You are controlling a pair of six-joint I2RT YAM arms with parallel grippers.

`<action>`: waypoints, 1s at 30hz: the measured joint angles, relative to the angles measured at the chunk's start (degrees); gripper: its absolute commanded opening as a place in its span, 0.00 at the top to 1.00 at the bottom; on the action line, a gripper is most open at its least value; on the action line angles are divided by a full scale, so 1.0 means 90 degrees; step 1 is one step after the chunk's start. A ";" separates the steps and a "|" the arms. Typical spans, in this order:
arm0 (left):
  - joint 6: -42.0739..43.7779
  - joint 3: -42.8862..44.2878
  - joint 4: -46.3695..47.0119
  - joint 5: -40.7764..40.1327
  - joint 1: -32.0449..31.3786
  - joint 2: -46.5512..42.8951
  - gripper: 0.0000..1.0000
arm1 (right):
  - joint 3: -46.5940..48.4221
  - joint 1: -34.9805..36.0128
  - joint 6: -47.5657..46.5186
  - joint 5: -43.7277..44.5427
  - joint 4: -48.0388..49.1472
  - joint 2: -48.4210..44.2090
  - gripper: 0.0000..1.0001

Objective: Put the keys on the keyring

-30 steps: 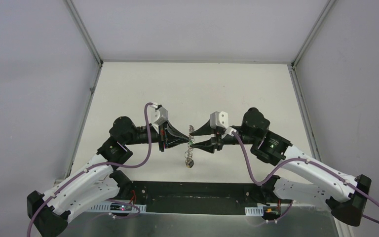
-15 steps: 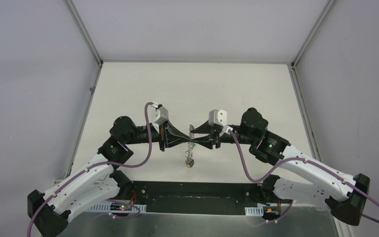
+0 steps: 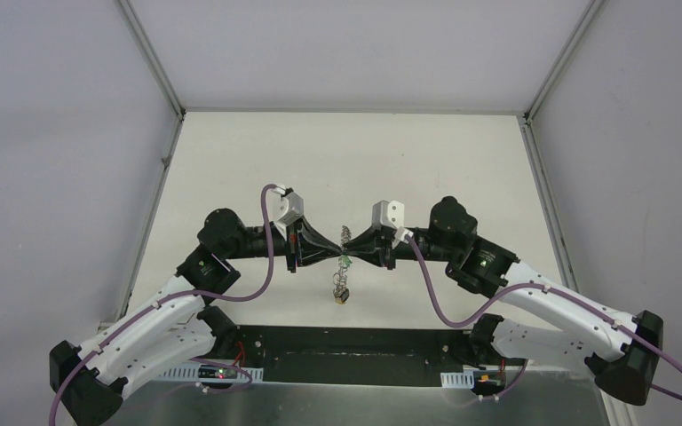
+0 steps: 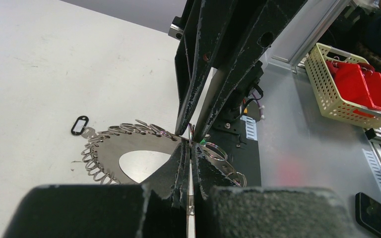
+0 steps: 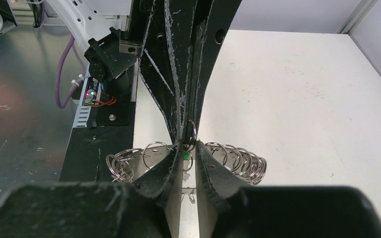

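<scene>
The keyring (image 3: 344, 240) is held upright on edge between both grippers above the table. In the left wrist view it is a flat grey plate (image 4: 110, 151) edged with silver loops. My left gripper (image 3: 334, 258) is shut on its rim (image 4: 190, 148). My right gripper (image 3: 355, 258) meets it tip to tip, its jaws drawn in on a small ring with the green-tagged key (image 5: 184, 155), and a green speck shows in the top view (image 3: 344, 261). The black tag (image 4: 79, 125) lies at the ring's far edge; I cannot tell whether it is attached.
A yellow basket holding red things (image 4: 347, 82) and a dark phone (image 4: 377, 208) sit off the table behind the arms. The black base plate (image 3: 355, 342) runs along the near edge. Grey walls close in the white table (image 3: 355, 160) on three sides.
My right gripper has moved a little left and down, and its jaws have narrowed from wide open to drawn in. The left gripper and the keyring have stayed put.
</scene>
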 measured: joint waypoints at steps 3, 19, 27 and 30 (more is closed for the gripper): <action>-0.0002 0.0000 -0.0005 0.0005 0.0000 0.0010 1.00 | -0.0005 0.0000 0.0002 -0.0007 0.0005 0.0017 0.84; 0.0002 0.0000 -0.0010 0.0005 0.0010 0.0010 1.00 | -0.0007 -0.0044 0.0168 -0.0153 0.0100 0.0073 1.00; 0.0007 0.0000 -0.0007 0.0007 0.0010 0.0000 0.97 | -0.0007 -0.0051 0.0194 -0.0148 0.0097 0.0061 1.00; 0.0022 0.0000 -0.0007 0.0000 0.0010 -0.0002 0.81 | -0.0007 -0.0046 0.0216 -0.0073 0.0090 0.0044 1.00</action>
